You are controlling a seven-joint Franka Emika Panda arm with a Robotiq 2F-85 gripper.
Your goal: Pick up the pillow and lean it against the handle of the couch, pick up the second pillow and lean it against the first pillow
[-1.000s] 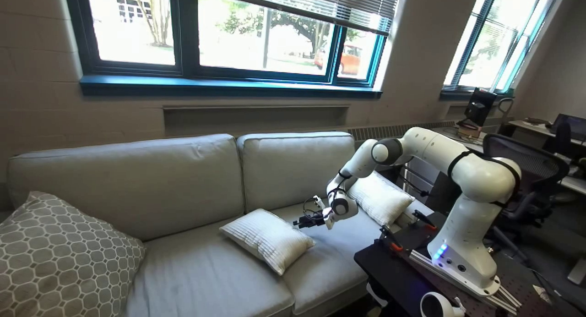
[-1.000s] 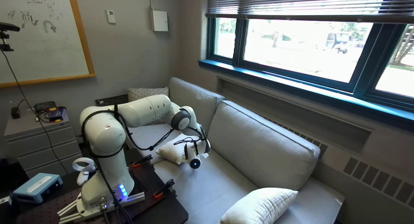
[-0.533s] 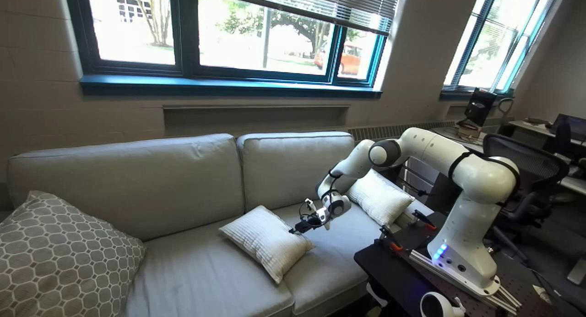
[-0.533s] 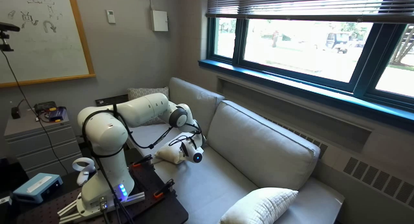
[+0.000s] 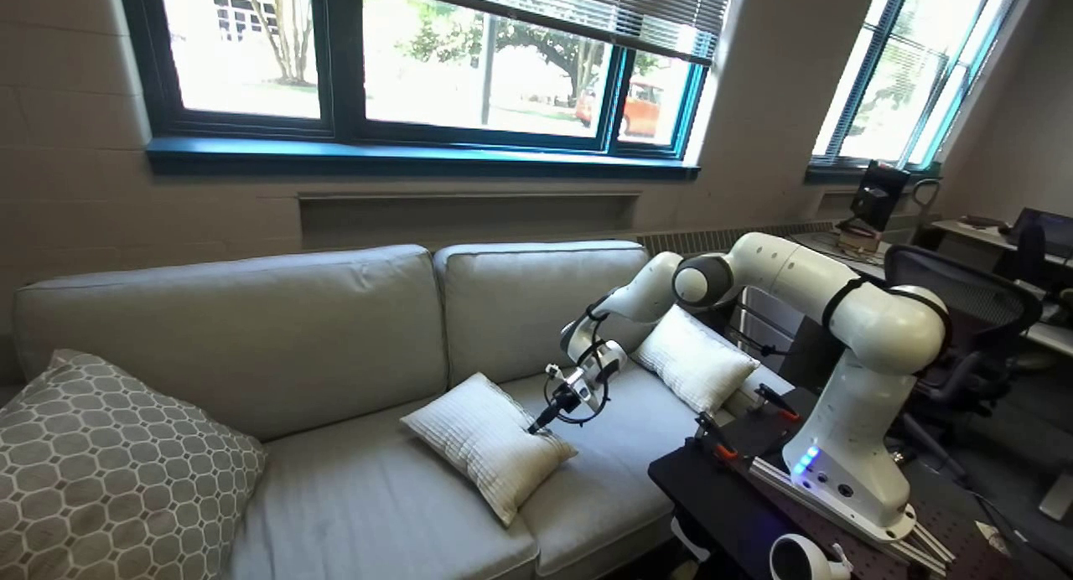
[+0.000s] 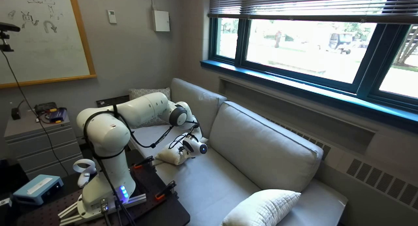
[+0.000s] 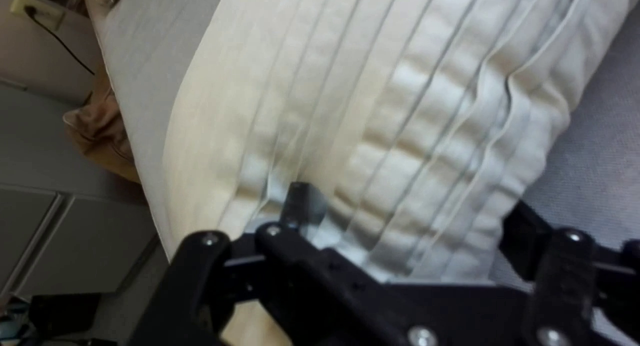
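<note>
In both exterior views the pillow leans at the end of the couch against its handle. The second pillow lies on the seat near the seam between the cushions. My gripper points obliquely down at its near-right part. In the wrist view the gripper has its jaws wide apart, with the creased cream fabric of the second pillow between them. One of its fingers presses into the pillow's face; the opposite one is at the pillow's edge, beside the couch fabric.
A big grey patterned cushion rests at the far end of the couch. The back cushions stand behind the second pillow. A dark table with orange-tipped clamps borders the seat's front and carries the arm's base.
My gripper has moved toward the second pillow and tilted downward, now reaching into it. The jaws have narrowed slightly. The second pillow's near corner has shifted slightly; the leaning pillow stays put.
</note>
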